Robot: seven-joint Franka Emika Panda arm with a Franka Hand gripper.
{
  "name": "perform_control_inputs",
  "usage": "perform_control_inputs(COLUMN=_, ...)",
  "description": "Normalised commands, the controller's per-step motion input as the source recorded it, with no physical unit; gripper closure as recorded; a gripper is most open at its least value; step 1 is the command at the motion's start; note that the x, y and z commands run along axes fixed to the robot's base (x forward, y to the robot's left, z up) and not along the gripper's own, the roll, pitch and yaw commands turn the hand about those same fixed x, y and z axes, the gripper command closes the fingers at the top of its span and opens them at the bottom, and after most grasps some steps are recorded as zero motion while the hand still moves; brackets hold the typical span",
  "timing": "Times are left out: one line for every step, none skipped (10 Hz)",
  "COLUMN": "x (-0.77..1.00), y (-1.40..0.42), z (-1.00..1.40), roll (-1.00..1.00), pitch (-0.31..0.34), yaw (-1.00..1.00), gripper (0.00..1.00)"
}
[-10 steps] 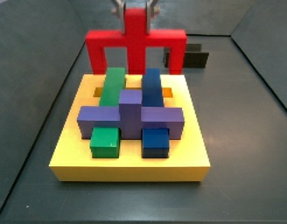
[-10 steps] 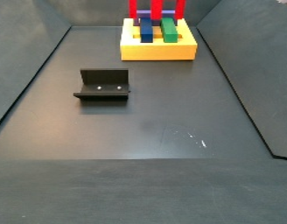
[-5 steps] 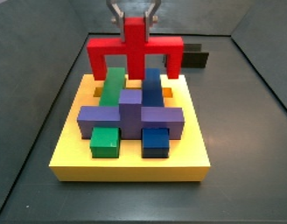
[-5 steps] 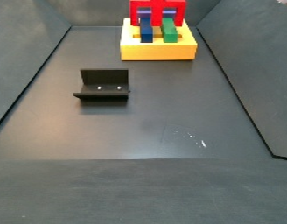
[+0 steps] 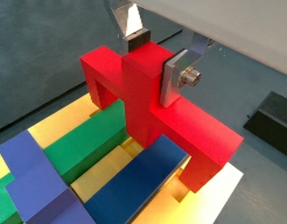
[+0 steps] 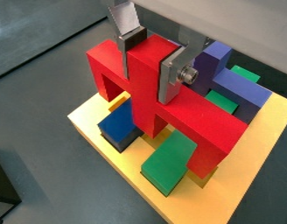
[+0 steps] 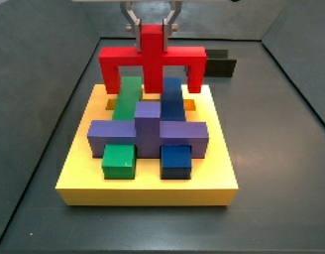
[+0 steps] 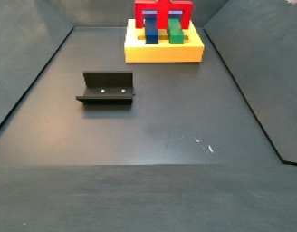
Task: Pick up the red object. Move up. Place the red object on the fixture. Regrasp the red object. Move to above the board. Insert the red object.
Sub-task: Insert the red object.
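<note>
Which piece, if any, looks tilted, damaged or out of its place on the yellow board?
Nothing stands out. The green bar, blue bar and purple block sit square in the board. The gripper holds the red object upright by its middle prong, over the board's far end, prongs down.

This looks like a robot test cell in a lab, not a home or a shop. I work on a dark grey surface closed in by plain dark walls. On it stand only test pieces: a black fixture and a yellow board with coloured blocks. My end effector, with flat silver fingers, is above the board and grips the red object.
</note>
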Motion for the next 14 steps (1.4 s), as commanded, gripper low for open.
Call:
perform_control_inputs(x=0.04, y=0.00, z=-0.12, roll=0.01, pitch=0.000, yaw=-0.05, gripper=1.00)
perform_control_inputs(x=0.04, y=0.00, z=-0.14, roll=0.00, pitch=0.000, yaw=-0.04, gripper=1.00)
perform_control_inputs(x=0.04, y=-0.01, z=-0.14, roll=0.00, pitch=0.000, yaw=-0.04, gripper=1.00)
perform_control_inputs(x=0.04, y=-0.01, z=-0.14, roll=0.00, pitch=0.000, yaw=-0.04, gripper=1.00)
perform_control_inputs(x=0.03, y=-0.01, z=-0.16, roll=0.00, pitch=0.000, yaw=-0.03, gripper=1.00)
perform_control_inputs(x=0.00, y=-0.01, z=-0.19, roll=0.00, pitch=0.000, yaw=-0.02, gripper=1.00)
perform_control_inputs(x=0.02, y=-0.05, z=-0.13, roll=0.00, pitch=0.000, yaw=0.00, gripper=1.00)
perform_control_inputs(x=0.04, y=-0.06, z=-0.08, roll=0.00, pitch=0.000, yaw=0.00, gripper=1.00)
perform_control_inputs(x=0.03, y=-0.07, z=0.00, roll=0.02, pitch=0.020, yaw=0.00, gripper=1.00)
perform_control_inputs(x=0.03, y=-0.08, z=0.00, roll=0.02, pitch=0.024, yaw=0.00, gripper=1.00)
perform_control_inputs(x=0.01, y=-0.08, z=0.00, roll=0.03, pitch=0.023, yaw=0.00, gripper=1.00)
perform_control_inputs(x=0.00, y=-0.07, z=0.00, roll=0.02, pitch=0.007, yaw=0.00, gripper=1.00)
perform_control_inputs(x=0.00, y=-0.06, z=-0.01, roll=0.03, pitch=0.000, yaw=0.00, gripper=1.00)
perform_control_inputs(x=0.00, y=-0.06, z=-0.07, roll=0.02, pitch=0.000, yaw=0.00, gripper=1.00)
